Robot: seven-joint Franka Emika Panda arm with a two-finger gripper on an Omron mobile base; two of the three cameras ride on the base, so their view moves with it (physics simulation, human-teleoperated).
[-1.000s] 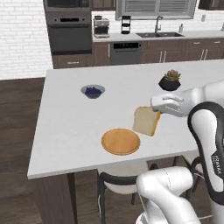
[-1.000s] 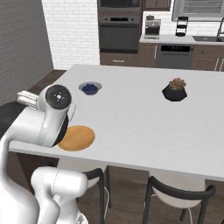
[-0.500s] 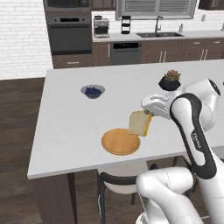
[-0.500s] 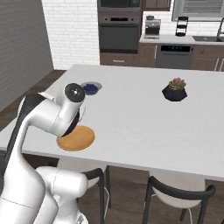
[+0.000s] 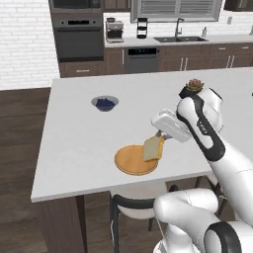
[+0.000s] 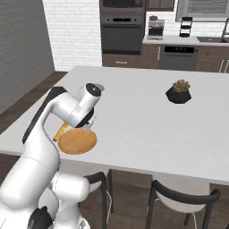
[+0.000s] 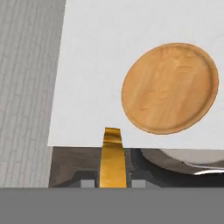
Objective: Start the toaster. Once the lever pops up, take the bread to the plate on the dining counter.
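Since the earlier frame the gripper (image 5: 159,140) has come down toward the plate (image 5: 129,162) near the dining counter's (image 5: 79,143) front edge. It grasps the bread (image 5: 152,148), which hangs upright over the plate's right rim.
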